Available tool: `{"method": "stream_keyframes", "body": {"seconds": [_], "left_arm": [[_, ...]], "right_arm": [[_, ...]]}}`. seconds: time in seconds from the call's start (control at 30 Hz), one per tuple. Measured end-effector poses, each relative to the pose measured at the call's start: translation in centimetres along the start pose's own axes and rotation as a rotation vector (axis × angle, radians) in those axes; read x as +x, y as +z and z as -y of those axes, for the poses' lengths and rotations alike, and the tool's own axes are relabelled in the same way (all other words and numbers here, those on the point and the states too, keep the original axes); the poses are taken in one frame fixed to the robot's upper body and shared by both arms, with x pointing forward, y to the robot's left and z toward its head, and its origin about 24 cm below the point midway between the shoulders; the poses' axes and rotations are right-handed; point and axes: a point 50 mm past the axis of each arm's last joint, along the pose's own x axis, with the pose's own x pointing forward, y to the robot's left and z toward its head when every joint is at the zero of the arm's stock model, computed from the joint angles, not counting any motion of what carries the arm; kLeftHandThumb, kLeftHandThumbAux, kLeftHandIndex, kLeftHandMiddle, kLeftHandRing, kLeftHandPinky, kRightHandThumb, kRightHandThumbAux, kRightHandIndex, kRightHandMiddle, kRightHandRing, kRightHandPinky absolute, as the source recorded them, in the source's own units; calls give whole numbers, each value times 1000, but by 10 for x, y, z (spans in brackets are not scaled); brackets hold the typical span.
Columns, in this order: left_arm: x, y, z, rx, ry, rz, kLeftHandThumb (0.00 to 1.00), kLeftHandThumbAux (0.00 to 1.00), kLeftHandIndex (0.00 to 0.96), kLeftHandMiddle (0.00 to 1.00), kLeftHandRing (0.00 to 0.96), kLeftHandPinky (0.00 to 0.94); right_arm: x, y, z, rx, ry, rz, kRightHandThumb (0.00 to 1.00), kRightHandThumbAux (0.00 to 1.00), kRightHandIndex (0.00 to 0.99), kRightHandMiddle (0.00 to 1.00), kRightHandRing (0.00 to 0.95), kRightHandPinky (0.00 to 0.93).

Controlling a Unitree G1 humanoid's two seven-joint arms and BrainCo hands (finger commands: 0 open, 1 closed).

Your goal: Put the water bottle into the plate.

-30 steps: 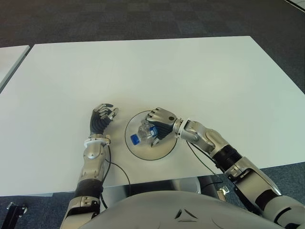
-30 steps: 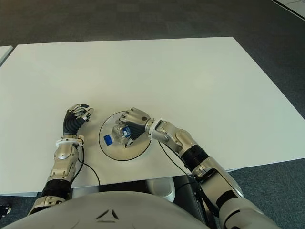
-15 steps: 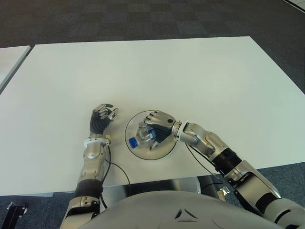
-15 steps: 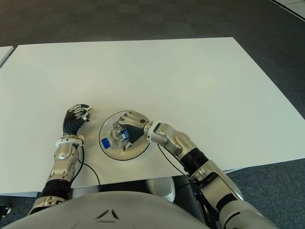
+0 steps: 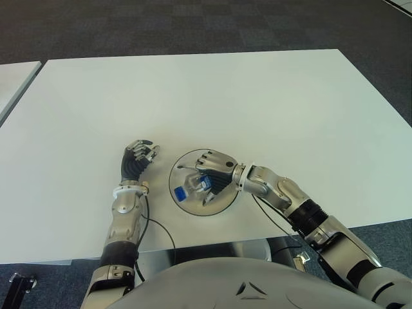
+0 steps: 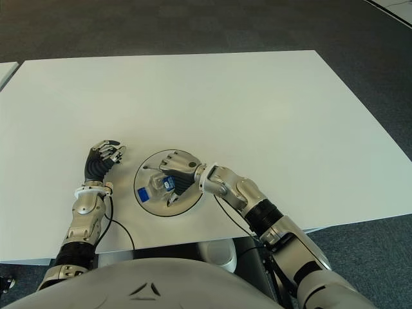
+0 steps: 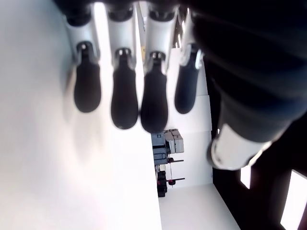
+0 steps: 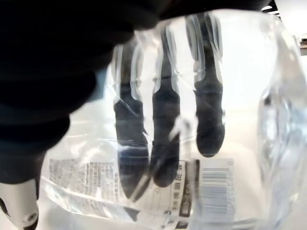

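A clear water bottle (image 5: 193, 188) with a blue cap (image 5: 181, 194) lies on its side in the round plate (image 5: 193, 208) near the table's front edge. My right hand (image 5: 207, 174) is down at the bottle with its fingers spread and loosened around it. In the right wrist view the bottle (image 8: 192, 158) fills the picture, and straight fingers (image 8: 208, 115) show through the plastic. My left hand (image 5: 138, 158) shows idle to the left of the plate, fingers relaxed and holding nothing.
The white table (image 5: 257, 103) stretches wide beyond and to the right of the plate. A black cable (image 5: 161, 228) runs by my left forearm at the front edge. Another table's corner (image 5: 13, 77) shows at far left; dark carpet lies beyond.
My right hand has loosened its fingers a little around the bottle on the plate. The left hand has not moved.
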Motion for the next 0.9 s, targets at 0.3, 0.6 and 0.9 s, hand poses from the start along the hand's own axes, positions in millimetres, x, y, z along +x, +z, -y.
{"method": "stream_keyframes", "body": {"seconds": [0.3,0.6,0.9], "left_arm": [[-3,3,-1,8,7,-5,707,712,434,623,604,585],[-4,3,-1,34,24,-14,707,712,434,599,576,551],[-4,4,-1,38,26,-13,708,712,434,590,566,549]], "right_arm": [[-3,3,-6,30,-126,26,79,428,0,0,0,0],[-7,1,-9,25,-249,42,55,387,0,0,0,0],[-6,3,-7,29,-340,66,53,344,0,0,0,0]]}}
